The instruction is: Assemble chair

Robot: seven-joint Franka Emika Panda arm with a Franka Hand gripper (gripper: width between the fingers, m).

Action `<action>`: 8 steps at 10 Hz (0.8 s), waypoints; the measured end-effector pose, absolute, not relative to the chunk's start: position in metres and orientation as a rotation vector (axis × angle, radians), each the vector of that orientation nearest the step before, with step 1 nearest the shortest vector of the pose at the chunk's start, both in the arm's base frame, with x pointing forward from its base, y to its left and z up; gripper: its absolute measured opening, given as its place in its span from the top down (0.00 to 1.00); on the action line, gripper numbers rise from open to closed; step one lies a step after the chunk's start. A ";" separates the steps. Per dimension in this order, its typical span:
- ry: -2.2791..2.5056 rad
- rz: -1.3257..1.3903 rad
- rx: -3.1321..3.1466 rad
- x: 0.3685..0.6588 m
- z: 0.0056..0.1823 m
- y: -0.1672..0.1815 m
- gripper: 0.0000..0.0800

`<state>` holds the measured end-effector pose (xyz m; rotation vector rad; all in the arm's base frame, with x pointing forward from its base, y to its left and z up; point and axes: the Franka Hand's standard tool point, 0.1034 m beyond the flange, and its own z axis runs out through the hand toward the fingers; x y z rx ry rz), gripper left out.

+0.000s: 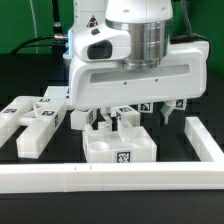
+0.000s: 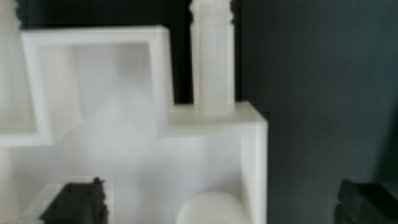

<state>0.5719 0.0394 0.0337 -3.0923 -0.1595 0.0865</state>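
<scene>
Your black tabletop (image 1: 110, 208) runs back to a green backdrop (image 1: 18, 30) at the exterior view's far left. On that left side, tagged chair bars (image 1: 35, 120) lie side by side. In the middle, a blocky chair piece (image 1: 120, 148) sits just inside the long L-shaped rail (image 1: 100, 178), which edges the near side and turns away on the right. Your gripper (image 1: 132, 120) hangs directly over that piece with its jaws spread wide and gripping nothing. In the wrist view, the dark fingertips (image 2: 75, 200) flank blurred white plastic. More tagged pieces (image 1: 180, 103) lie behind the middle piece.
</scene>
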 end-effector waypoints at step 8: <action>-0.187 0.082 -3.088 0.565 0.008 0.054 0.47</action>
